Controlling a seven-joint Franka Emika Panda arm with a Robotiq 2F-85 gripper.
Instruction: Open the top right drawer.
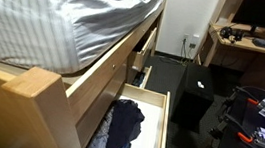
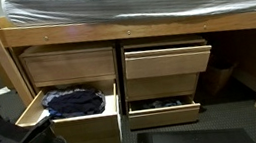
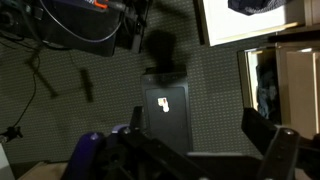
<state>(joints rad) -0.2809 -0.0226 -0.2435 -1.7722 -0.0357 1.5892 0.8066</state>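
Wrist view: gripper (image 3: pixel 215 152) hangs above carpet (image 3: pixel 90 110), its grip open; top right drawer (image 2: pixel 167 60), well apart from it, stands slightly ajar.

Bed's got a rumpled striped sheet (image 1: pixel 39 13) on top, the long bottom drawer (image 1: pixel 164 128) is hanging open with dark blue clothes (image 1: pixel 124 128) piled inside, a black box (image 1: pixel 195 96) sits on the carpet (image 1: pixel 193 146) just beside it, and there's a desk (image 1: pixel 251 45) by the back wall.
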